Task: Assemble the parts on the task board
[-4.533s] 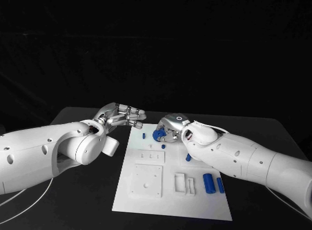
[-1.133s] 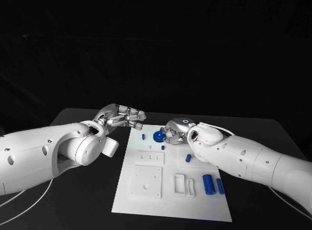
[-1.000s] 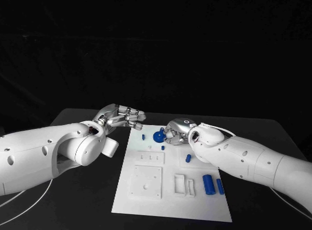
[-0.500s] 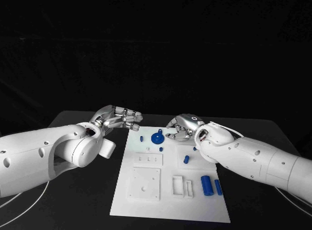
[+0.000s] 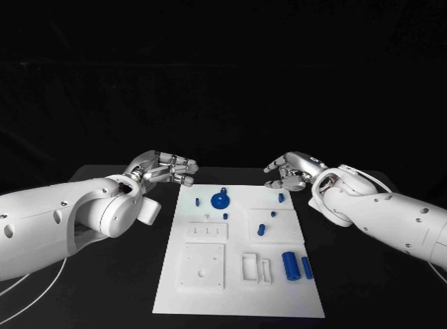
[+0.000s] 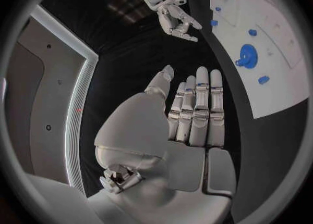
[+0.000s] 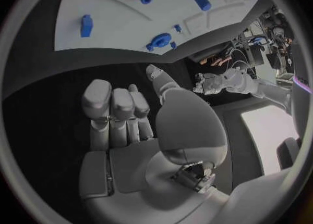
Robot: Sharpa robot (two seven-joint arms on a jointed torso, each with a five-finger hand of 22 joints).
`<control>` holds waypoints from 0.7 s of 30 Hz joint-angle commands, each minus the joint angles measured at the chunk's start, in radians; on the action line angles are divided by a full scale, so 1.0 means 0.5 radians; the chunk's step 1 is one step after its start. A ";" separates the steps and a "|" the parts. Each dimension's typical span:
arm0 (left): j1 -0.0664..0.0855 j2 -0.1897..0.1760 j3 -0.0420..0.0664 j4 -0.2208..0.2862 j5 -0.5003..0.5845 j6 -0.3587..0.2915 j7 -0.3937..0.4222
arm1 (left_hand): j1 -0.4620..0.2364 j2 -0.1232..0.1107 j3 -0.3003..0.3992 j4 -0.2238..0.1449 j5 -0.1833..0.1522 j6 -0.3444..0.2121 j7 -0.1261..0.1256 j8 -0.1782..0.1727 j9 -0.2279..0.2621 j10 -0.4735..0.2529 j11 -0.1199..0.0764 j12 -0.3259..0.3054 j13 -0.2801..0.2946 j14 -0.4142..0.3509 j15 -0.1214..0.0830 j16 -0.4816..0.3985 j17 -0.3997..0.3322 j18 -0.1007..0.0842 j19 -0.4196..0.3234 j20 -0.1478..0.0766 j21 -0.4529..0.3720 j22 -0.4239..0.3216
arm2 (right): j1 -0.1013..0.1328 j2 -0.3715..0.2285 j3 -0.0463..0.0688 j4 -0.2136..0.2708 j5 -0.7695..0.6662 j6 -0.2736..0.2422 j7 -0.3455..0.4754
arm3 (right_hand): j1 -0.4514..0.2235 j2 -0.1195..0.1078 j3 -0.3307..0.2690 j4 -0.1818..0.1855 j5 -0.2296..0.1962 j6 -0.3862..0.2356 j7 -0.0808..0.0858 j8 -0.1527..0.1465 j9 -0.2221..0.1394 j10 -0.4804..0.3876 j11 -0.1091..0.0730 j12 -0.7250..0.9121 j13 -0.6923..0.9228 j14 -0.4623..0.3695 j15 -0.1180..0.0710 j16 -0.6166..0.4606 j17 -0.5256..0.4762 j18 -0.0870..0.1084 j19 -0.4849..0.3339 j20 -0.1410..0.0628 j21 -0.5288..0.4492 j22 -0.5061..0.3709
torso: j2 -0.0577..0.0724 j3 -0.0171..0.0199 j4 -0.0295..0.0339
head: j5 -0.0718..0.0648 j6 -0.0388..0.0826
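A black table (image 5: 352, 295) is seen beneath the left hand (image 5: 164, 166) and the right hand (image 5: 293, 170). Its dark, matte top stretches outward from under each hand to either side. Its far edge is seen just behind both hands, with the corners cut off at a slant. In the left wrist view a strip of the same table (image 6: 264, 146) is shown just beside that hand's fingers. Behind and above both hands a black backdrop (image 5: 223, 82) is hung, faintly creased like cloth.
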 commanded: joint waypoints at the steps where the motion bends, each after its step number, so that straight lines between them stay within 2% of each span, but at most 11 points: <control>1: 0.004 0.001 0.000 -0.010 -0.001 0.040 0.028 | 0.008 -0.013 0.016 -0.005 0.010 0.007 -0.004 -0.003 0.001 0.020 -0.001 -0.005 0.003 0.009 0.002 -0.009 0.002 -0.006 0.006 -0.002 0.001 0.001 | 0.000 -0.048 0.008 0.006 0.188 0.154 0.152 | 0.037 -0.001 -0.043 -0.032 -0.002 0.003 0.006 0.008 -0.001 -0.016 -0.003 -0.020 -0.011 -0.007 0.012 -0.021 -0.013 0.010 0.060 0.009 -0.030 0.215 | -0.012 0.0123 -0.024 | -0.006 -0.004; 5: -0.001 0.000 -0.001 -0.021 -0.001 0.049 0.027 | 0.009 -0.013 0.026 -0.007 0.010 0.009 -0.006 -0.004 0.001 0.050 -0.010 -0.004 0.003 0.012 -0.001 -0.007 0.003 -0.008 0.005 -0.006 0.006 0.003 | -0.001 -0.099 0.015 -0.015 0.229 0.197 0.176 | 0.045 0.013 -0.073 -0.060 0.005 0.003 0.005 0.008 -0.001 -0.020 -0.004 -0.024 -0.017 -0.006 0.012 -0.027 -0.018 0.008 0.059 0.007 -0.039 0.214 | -0.018 0.0207 -0.034 | -0.012 -0.007; 13: -0.007 0.000 -0.002 -0.032 -0.001 0.054 0.029 | 0.000 -0.027 0.055 -0.012 0.010 0.006 -0.004 -0.004 0.001 0.029 -0.004 -0.005 0.003 0.011 0.000 -0.006 0.003 -0.010 -0.003 -0.008 0.020 0.009 | -0.015 -0.141 0.018 -0.081 0.261 0.235 0.189 | 0.052 0.014 -0.151 -0.064 0.017 -0.025 0.010 0.010 -0.001 -0.029 0.000 -0.031 -0.029 -0.011 0.015 -0.036 -0.024 0.008 0.057 0.010 -0.056 0.211 | -0.024 0.0299 -0.038 | -0.024 -0.017; 15: -0.009 0.001 -0.002 -0.034 -0.001 0.054 0.029 | -0.001 -0.030 0.056 -0.012 0.008 0.004 -0.002 -0.004 0.001 0.009 0.002 -0.005 0.003 0.010 0.002 -0.007 0.003 -0.009 -0.004 -0.006 0.021 0.009 | -0.028 -0.137 0.018 -0.116 0.268 0.243 0.192 | 0.067 0.014 -0.197 -0.052 0.021 -0.057 0.013 0.009 -0.001 -0.039 0.002 -0.040 -0.038 -0.016 0.017 -0.044 -0.031 0.012 0.055 0.012 -0.070 0.209 | -0.023 0.0272 -0.039 | -0.031 -0.016; 17: -0.010 0.001 -0.002 -0.036 -0.001 0.055 0.030 | -0.001 -0.031 0.057 -0.013 0.009 0.002 -0.001 -0.005 0.001 0.003 0.004 -0.005 0.003 0.010 0.002 -0.007 0.003 -0.008 -0.005 -0.006 0.022 0.009 | -0.038 -0.126 0.018 -0.148 0.272 0.246 0.196 | 0.083 0.013 -0.218 -0.047 0.018 -0.110 0.015 0.007 -0.003 -0.042 0.003 -0.042 -0.041 -0.018 0.018 -0.046 -0.034 0.013 0.053 0.013 -0.076 0.209 | -0.022 0.0274 -0.039 | -0.034 -0.016; 21: -0.012 0.005 -0.002 -0.038 -0.001 0.057 0.030 | 0.000 -0.031 0.059 -0.014 0.009 0.001 0.000 -0.004 0.001 -0.003 0.006 -0.005 0.003 0.010 0.003 -0.007 0.003 -0.007 -0.005 -0.005 0.022 0.009 | -0.055 -0.088 0.018 -0.224 0.278 0.251 0.206 | 0.108 0.015 -0.242 -0.047 0.015 -0.157 0.013 0.005 -0.005 -0.044 0.000 -0.043 -0.043 -0.019 0.016 -0.047 -0.035 0.014 0.053 0.013 -0.079 0.209 | -0.018 0.0234 -0.033 | -0.046 -0.019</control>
